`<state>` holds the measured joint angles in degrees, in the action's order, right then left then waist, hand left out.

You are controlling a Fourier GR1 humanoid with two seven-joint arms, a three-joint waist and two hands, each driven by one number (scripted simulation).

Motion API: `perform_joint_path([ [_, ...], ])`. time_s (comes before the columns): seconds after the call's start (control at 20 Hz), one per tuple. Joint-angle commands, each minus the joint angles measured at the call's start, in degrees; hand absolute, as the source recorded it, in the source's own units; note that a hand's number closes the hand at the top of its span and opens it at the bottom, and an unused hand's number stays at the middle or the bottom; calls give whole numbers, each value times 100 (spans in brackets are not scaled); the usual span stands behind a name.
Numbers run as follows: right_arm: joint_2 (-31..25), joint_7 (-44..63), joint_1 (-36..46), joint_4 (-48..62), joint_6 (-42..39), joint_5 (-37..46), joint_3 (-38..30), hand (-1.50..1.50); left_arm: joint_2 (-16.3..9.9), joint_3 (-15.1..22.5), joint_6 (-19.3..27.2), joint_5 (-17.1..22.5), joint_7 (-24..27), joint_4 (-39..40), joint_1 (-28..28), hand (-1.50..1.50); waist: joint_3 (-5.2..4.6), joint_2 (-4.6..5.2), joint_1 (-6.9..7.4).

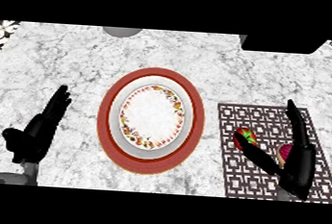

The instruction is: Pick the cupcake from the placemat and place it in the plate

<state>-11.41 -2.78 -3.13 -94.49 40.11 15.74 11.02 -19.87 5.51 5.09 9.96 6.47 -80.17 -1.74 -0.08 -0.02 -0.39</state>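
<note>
- So far, the task looks barely begun: the plate at the centre of the frame holds nothing, its white middle ringed by a flowered rim and a broad red border.
- A tomato sits on the placemat, a dark lattice mat at the right of the frame, well apart from the plate; only its red top with a green mark shows.
- The right hand is over the placemat, fingers straight and pointing up the frame, thumb spread toward the tomato and seeming to touch it; nothing is grasped.
- A pinkish thing peeks out between thumb and palm; it is the cupcake.
- The left hand rests at the left of the frame, fingers straight, holding nothing.
- Still to do, by my judgement: close round the cupcake, lift it, carry it leftward, and set it in the plate.
</note>
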Motion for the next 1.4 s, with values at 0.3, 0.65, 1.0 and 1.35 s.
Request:
perform_joint_path([
  [0.3, -999, 2547, -1397, -1936, -578, 1773, -30, -150, 80, -154, -64, -158, 328, 445, -59, 0, -15, 0, -46],
  [0.65, -1882, 4385, -1629, -2582, -2499, 1959, -15, -150, 59, -220, -258, 46, 94, 304, -134, 0, -14, 6, 18],
  [1.0, -1638, 5923, -786, -2800, -3638, 1921, 119, -150, 64, -299, -295, -126, -3, 378, -265, 0, 2, 10, 74],
  [1.35, -1680, 5800, -845, -2237, -4214, 1773, -283, -150, 9, -460, -491, -120, -199, 52, -137, 0, 9, -5, 53],
])
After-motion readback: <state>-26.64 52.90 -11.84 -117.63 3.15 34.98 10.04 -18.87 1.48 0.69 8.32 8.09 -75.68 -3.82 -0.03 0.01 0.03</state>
